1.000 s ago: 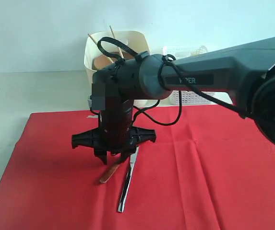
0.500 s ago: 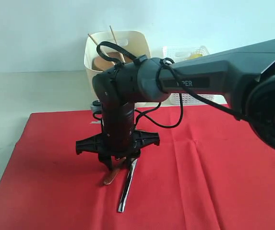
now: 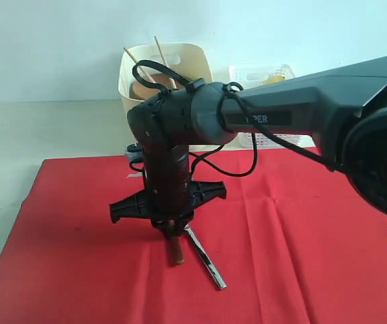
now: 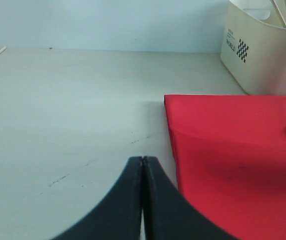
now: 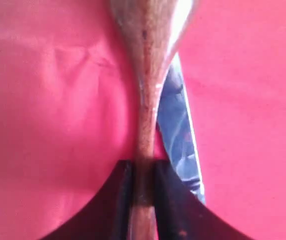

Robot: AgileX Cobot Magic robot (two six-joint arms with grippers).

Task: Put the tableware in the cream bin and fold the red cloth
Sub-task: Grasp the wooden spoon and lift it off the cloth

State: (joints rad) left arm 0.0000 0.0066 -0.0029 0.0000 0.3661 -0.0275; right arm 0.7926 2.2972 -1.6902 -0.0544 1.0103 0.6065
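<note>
Right gripper [image 3: 171, 228] pinches the brown wooden spoon [image 3: 175, 251] by its handle over the red cloth [image 3: 301, 256], nearer its left edge; the silver table knife [image 3: 207, 260] lies just beside it. Left gripper [image 4: 143, 162], pressed together and empty, hovers over bare surface [image 4: 58, 100] off the cloth's corner

Pale blue wall [image 3: 44, 40], grey tabletop [image 3: 38, 131]

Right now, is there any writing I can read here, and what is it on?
"IPER": on the right arm, along its forearm; the first letters are hidden by a cable.
"WORLD", it seems, printed sideways beside a checkered square: on the cream bin.
Letters on the large joint housing at the picture's edge: cut off, unreadable.
</note>
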